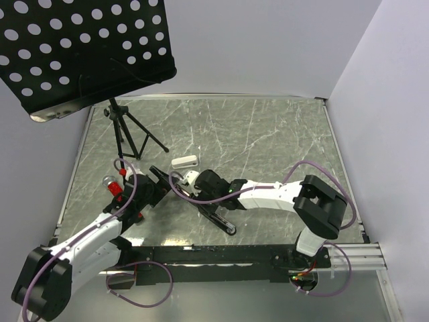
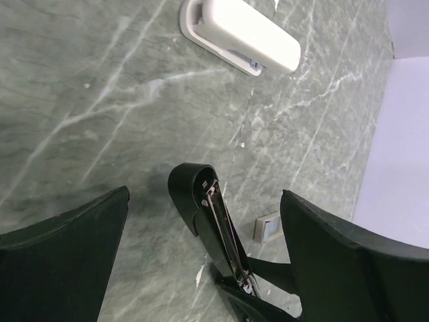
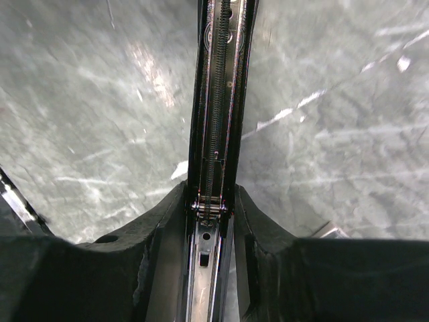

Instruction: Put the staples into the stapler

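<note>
A black stapler [image 2: 213, 228] stands hinged open on the marble table, its lid raised and its metal track with the spring bared [image 3: 218, 121]. My right gripper [image 3: 214, 208] is shut on the stapler's track, one finger pressing each side. It reaches in from the right in the top view [image 1: 204, 188], where the stapler's base [image 1: 221, 220] lies below it. My left gripper [image 2: 204, 194] hangs wide open just above the stapler's raised end, touching nothing. The staples, a small greyish rectangle [image 2: 268, 229], lie on the table right beside the stapler.
A white stapler [image 1: 184, 161] lies shut behind the black one, also at the top of the left wrist view [image 2: 244, 33]. A black tripod [image 1: 124, 134] carrying a perforated board [image 1: 80, 47] stands at the back left. White walls close off the back and right.
</note>
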Robot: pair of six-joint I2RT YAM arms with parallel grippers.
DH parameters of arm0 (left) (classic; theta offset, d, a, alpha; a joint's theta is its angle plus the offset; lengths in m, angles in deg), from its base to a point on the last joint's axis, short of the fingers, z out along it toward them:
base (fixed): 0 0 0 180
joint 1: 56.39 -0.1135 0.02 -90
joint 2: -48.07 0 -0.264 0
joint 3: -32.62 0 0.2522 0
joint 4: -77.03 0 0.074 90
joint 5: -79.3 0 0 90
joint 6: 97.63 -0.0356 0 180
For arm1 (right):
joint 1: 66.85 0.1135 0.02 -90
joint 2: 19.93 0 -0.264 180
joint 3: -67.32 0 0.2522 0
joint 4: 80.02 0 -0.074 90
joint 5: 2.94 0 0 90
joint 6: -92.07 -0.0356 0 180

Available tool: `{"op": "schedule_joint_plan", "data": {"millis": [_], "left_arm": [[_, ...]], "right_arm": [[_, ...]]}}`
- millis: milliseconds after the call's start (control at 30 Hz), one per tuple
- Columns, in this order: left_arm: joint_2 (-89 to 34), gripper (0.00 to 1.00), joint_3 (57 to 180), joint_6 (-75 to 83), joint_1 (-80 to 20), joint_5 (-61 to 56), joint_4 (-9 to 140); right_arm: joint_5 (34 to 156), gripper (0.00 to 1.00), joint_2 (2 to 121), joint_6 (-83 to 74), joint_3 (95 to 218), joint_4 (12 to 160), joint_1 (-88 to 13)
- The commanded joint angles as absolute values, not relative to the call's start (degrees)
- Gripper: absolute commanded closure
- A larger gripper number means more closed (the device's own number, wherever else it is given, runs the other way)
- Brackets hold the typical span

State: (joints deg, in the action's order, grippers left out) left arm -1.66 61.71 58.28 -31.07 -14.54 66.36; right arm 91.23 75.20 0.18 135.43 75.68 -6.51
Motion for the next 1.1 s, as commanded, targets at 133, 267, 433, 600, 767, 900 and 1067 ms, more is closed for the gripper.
{"op": "schedule_joint_plan", "data": {"millis": [133,267,433,600,767,900,1067], "left_arm": [[-6.2,0.00,61.1,59.1,-31.4,-10.4,75.0],[-7.7,0.01,59.8,59.2,-31.4,-9.2,78.6],[-7.6,0.09,56.3,60.7,-31.4,-8.9,84.8],[-7.7,0.15,54.6,60.5,-31.4,-8.5,90.7],[-8.7,0.22,54.2,59.0,-31.4,-7.2,93.9],[-9.7,0.22,53.9,59.9,-31.4,-6.8,93.7],[-11.2,0.20,53.7,61.7,-31.4,-7.5,91.7]], "right_arm": [[91.6,1.00,69.5,1.1,134.4,83.7,-6.8],[92.0,1.00,68.7,0.8,134.1,84.3,-6.8],[92.7,1.00,67.4,0.6,133.6,84.7,-6.9],[93.1,1.00,67.3,0.9,133.9,84.2,-6.8],[93.3,1.00,67.6,0.9,133.9,84.1,-6.8],[93.3,1.00,67.3,0.9,133.9,84.5,-6.8],[93.0,1.00,66.8,0.9,134.3,84.4,-6.8]]}}
